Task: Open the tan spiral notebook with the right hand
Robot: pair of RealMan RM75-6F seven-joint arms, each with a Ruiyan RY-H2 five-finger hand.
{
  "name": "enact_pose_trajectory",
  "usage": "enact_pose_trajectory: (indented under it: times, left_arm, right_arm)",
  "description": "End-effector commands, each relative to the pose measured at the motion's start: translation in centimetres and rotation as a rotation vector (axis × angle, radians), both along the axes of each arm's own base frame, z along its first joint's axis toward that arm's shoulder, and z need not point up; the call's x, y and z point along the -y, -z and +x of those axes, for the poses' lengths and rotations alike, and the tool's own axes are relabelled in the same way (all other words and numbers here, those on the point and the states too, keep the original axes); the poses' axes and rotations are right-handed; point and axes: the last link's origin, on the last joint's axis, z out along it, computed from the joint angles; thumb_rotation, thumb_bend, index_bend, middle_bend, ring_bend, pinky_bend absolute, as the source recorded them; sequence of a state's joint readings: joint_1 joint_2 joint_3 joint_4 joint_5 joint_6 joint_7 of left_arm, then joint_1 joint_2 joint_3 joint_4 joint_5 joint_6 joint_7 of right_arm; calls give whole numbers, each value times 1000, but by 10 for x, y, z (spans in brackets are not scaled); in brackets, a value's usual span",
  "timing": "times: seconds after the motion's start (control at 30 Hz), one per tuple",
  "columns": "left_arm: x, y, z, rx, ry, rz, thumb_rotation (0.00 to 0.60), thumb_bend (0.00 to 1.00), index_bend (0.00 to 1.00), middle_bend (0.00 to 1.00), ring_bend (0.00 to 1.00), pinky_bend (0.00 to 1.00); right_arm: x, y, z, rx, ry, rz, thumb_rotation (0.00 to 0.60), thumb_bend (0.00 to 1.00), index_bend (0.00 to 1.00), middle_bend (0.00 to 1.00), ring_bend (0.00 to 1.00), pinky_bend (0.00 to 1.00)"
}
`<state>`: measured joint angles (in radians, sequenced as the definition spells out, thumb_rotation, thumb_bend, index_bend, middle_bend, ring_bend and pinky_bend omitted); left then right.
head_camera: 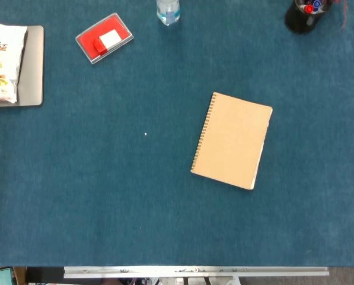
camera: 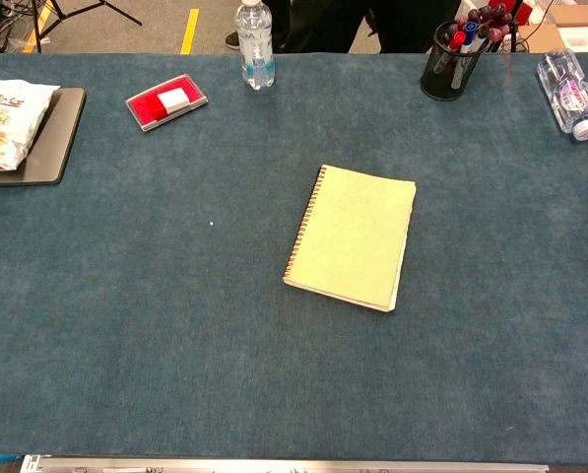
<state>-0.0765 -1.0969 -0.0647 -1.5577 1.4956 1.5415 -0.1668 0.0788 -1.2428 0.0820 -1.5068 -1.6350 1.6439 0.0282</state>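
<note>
Neither of my hands shows in the head view or the chest view, so I cannot tell how their fingers lie or whether they hold anything. Nearest to me, along the bottom of the head view, I see a pale metal rail point(head_camera: 194, 272) at the near edge of the desk point(head_camera: 105, 202), which is covered in dark blue felt. A little right of the middle lies the tan spiral notebook point(head_camera: 232, 140), closed and flat on the felt, its wire binding point(head_camera: 203, 130) along its left side and the whole book turned slightly clockwise, so the top right corner sits lower than the top left. To its left, well apart, I can pick out a tiny white speck point(head_camera: 145, 134) on the felt. Further back on the left edge a dark grey tray point(camera: 47, 138) carries a snack bag point(camera: 10, 110) that lies partly over it. Beyond that, toward the far left, sits a clear case with a red inside point(camera: 166, 101) and a small white block in it. At the far edge an upright water bottle point(camera: 255, 32) stands left of centre, a black cup full of pens point(camera: 449, 61) stands to the right, and a second bottle point(camera: 569, 94) lies on its side near the far right corner.
</note>
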Motion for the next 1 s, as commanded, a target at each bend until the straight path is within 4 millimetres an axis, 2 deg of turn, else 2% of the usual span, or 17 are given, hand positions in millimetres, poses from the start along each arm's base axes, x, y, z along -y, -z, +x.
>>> enact_pose_trajectory:
  times: [0.03, 0.6, 0.9, 1.0]
  left_arm:
    - [3, -2, 0, 0, -3, 6, 600, 84, 523, 376, 263, 437]
    - [1, 2, 1, -9, 0, -7, 600, 84, 523, 376, 263, 437]
    - [4, 1, 2, -2, 10, -8, 600, 84, 523, 376, 263, 436]
    - [5, 1, 2, -1, 10, -7, 600, 84, 523, 376, 263, 437]
  right_arm:
    - [1, 3, 1, -2, -8, 13, 600, 209, 492, 196, 39, 159]
    - [-2, 4, 2, -1, -15, 21, 600, 209, 492, 196, 39, 159]
    - [-3, 18, 5, -20, -36, 71, 600, 208, 491, 196, 39, 159]
    - [-3, 25, 7, -28, -50, 97, 600, 208, 460, 196, 39, 159]
